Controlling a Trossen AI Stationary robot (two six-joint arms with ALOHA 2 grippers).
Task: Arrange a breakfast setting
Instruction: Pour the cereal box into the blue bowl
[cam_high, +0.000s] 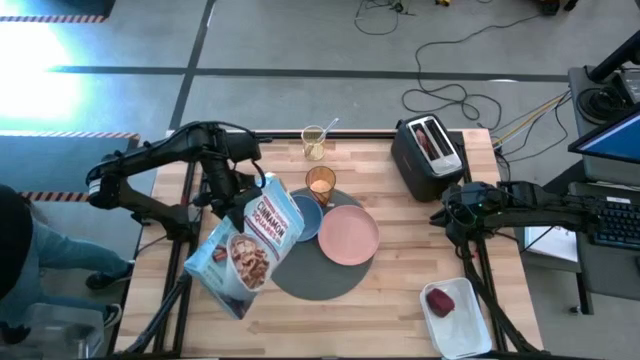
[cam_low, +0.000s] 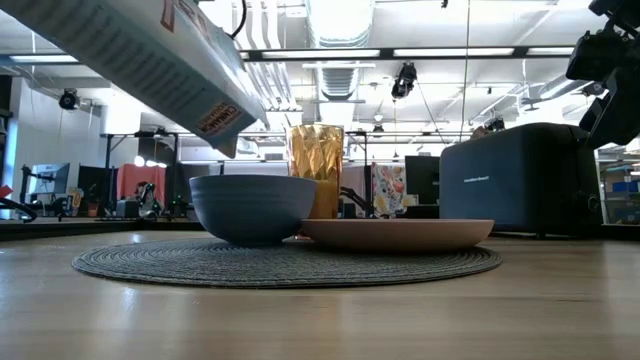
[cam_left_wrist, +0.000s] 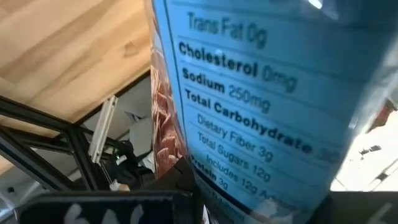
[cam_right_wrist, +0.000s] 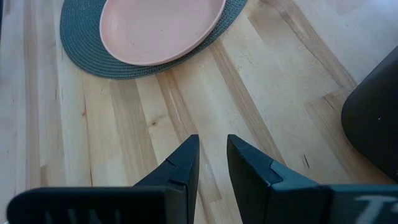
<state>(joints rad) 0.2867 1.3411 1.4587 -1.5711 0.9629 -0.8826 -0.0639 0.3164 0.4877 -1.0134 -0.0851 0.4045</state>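
Fingers on the left gripper (cam_high: 243, 187) are clamped on a blue cereal box (cam_high: 250, 240), held tilted in the air with its open end down toward the small blue bowl (cam_high: 305, 216); the left wrist view is filled by the box's nutrition panel, so the exact pinch line is hidden. Right gripper (cam_right_wrist: 212, 163) hangs over bare table (cam_right_wrist: 124, 124) between the pink plate (cam_right_wrist: 163, 26) and the black toaster (cam_high: 428, 152), its fingers nearly together with a narrow gap, pinching nothing. Setting so far: grey round mat (cam_high: 320, 275) mid-table, bowl and plate side by side on it, amber tumbler (cam_high: 320, 184) at the mat's far edge just behind them. Red apple (cam_high: 440, 301) sits in the white tray (cam_high: 470, 330) at the near right corner, off the mat. A slice seems to sit in the toaster slot. A clear glass (cam_high: 314, 143) with a spoon in it stands at the far edge of the table. Handling guess: box is thin card, light, crushes if squeezed hard, contents shift as it tips, so grip the narrow sides up high and tilt slowly. Bowl and plate look hard, rigid and breakable, take them by the rim. Tumbler is faceted, grab around mid-body. Apple is round and firm and may roll, so pinch across its widest part
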